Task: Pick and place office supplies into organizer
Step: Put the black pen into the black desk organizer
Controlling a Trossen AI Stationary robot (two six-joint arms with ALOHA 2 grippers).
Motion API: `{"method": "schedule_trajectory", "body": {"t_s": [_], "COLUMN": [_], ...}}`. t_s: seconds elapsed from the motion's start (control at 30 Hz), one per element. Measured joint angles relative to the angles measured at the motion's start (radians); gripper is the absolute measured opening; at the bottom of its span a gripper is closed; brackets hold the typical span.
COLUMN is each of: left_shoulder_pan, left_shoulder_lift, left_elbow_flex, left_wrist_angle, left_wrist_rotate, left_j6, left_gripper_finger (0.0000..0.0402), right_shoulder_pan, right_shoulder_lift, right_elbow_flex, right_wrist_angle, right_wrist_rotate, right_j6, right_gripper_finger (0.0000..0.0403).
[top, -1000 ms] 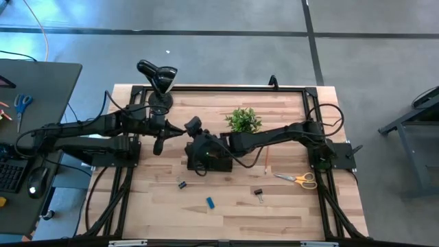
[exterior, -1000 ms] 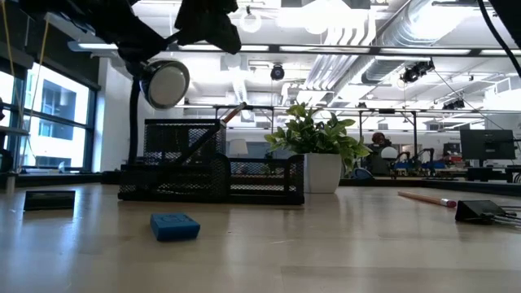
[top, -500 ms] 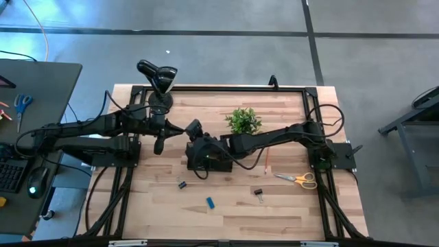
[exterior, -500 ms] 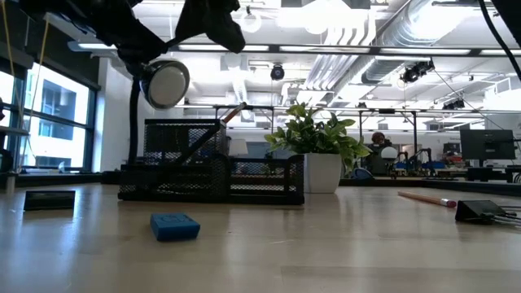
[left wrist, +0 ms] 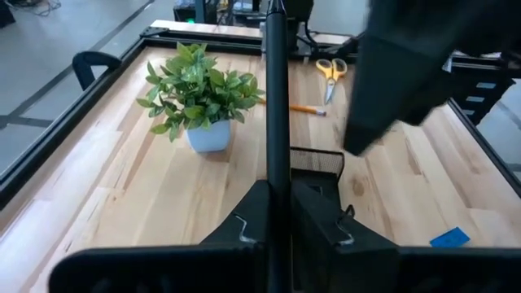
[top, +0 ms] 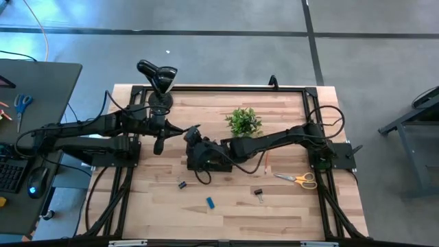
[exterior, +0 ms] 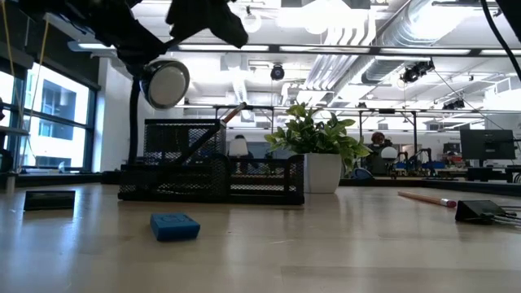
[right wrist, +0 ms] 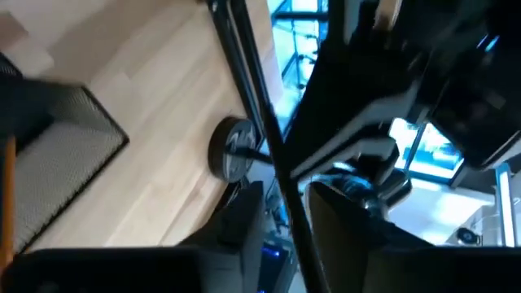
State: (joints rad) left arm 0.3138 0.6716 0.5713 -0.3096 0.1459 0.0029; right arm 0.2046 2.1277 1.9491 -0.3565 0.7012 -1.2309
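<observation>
The black mesh organizer (top: 214, 162) stands mid-table, with a pencil (exterior: 207, 134) leaning in its tall cup. My left gripper (left wrist: 278, 191) hovers left of it, shut on a dark pencil (left wrist: 275, 89). My right gripper (right wrist: 289, 203) hangs above the organizer's left end (top: 192, 135), open. A dark thin pencil (right wrist: 260, 122) crosses between its fingers with a gap on both sides. On the table lie a blue eraser (top: 210, 202), two binder clips (top: 182, 184) (top: 258, 195), an orange pencil (top: 266, 163) and yellow scissors (top: 298, 179). My left gripper pinches the dark pencil (left wrist: 277, 175) between its two fingers. The pencil lies across the fingers and runs on well past them, lifted clear of the table. Which part of its length is held cannot be seen.
A potted plant (top: 243, 121) stands just behind the organizer. A black gooseneck lamp (top: 159, 79) stands at the far left, close to my left arm. The near half of the table holds only the small items. A desk (top: 27, 130) stands beyond the table's left edge.
My right gripper has shifted a little toward the table's near edge, and has rolled slightly, staying above the organizer. My left arm has kept still.
</observation>
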Motion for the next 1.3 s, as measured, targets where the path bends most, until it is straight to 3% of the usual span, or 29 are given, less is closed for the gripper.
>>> {"method": "schedule_trajectory", "body": {"t_s": [0.2,0.4,0.9,1.2,1.3], "left_shoulder_pan": [0.0,0.0,-0.001,-0.001,0.0], "left_shoulder_lift": [0.0,0.0,0.0,-0.007,-0.035], "left_elbow_flex": [0.0,0.0,0.0,0.0,0.0], "left_wrist_angle": [0.002,-0.003,-0.016,0.002,0.0], "left_wrist_rotate": [0.003,0.003,0.01,0.001,-0.009], "left_j6": [-0.008,-0.002,0.019,0.019,0.019], "left_gripper_finger": [0.002,0.002,0.0021,0.003,0.0043], "right_shoulder_pan": [-0.026,-0.065,-0.043,-0.04,-0.04], "right_shoulder_lift": [0.0,0.0,0.0,0.0,-0.003], "right_elbow_flex": [0.0,0.0,0.0,0.0,-0.001], "right_wrist_angle": [0.01,0.003,-0.064,-0.136,-0.244], "right_wrist_rotate": [0.024,0.03,-0.002,0.012,0.025], "right_j6": [0.023,0.089,0.172,0.494,0.601], "right_gripper_finger": [0.0137,0.0133,0.0017,0.0016,0.0016]}}
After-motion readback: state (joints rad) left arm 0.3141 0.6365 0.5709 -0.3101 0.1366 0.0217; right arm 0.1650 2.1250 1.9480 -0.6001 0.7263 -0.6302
